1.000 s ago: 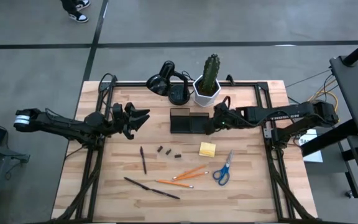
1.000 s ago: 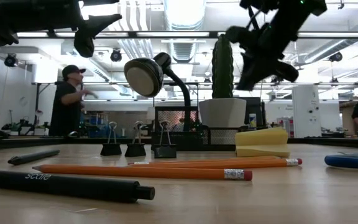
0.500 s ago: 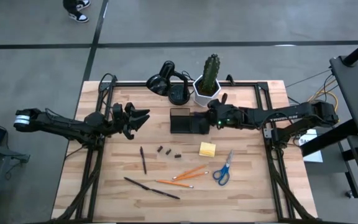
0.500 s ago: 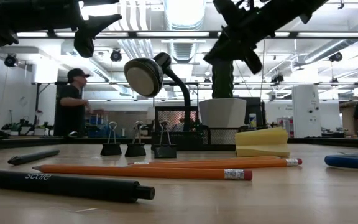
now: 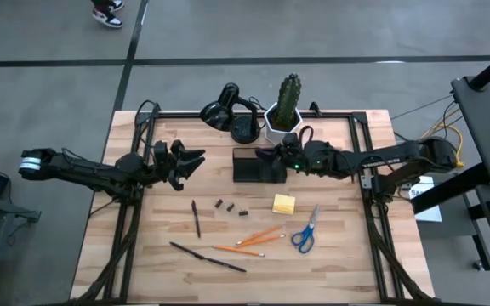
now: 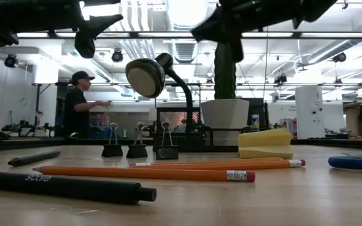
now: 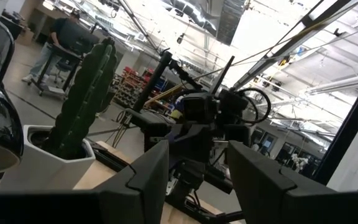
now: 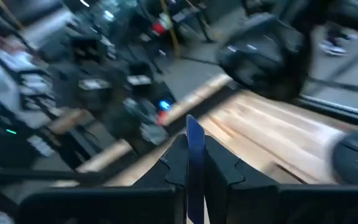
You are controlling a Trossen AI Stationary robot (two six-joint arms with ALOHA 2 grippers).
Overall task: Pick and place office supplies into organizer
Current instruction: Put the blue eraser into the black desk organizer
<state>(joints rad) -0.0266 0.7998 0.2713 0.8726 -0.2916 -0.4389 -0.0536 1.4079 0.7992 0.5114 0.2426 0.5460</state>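
R tool (image 5: 272,154) hangs over the organizer (image 5: 258,167) at the far-middle of the tabletop (image 5: 330,246), fingers pinched closed on something thin. R wrist view shows a narrow blue-grey sliver sticking out between the closed fingers (image 8: 174,163); can't tell what it is, prob a pen or sim. supply. Looks positioned for a drop into a compartment, but which one I can't tell.

L tool (image 5: 187,161) waits open and empty above the left side of the tabletop, well apart from the organizer, likely parked to stay out of R arm's way.

Still loose nearer the front: yellow sticky pad (image 5: 283,203), blue-handled scissors (image 5: 305,230), orange pencils (image 5: 256,239), dark pens (image 5: 204,254), three small binder clips (image 5: 230,206). Spread apart except the bunched pencils, so most can be picked w/o bumping neighbours. Most of the task looks undone.
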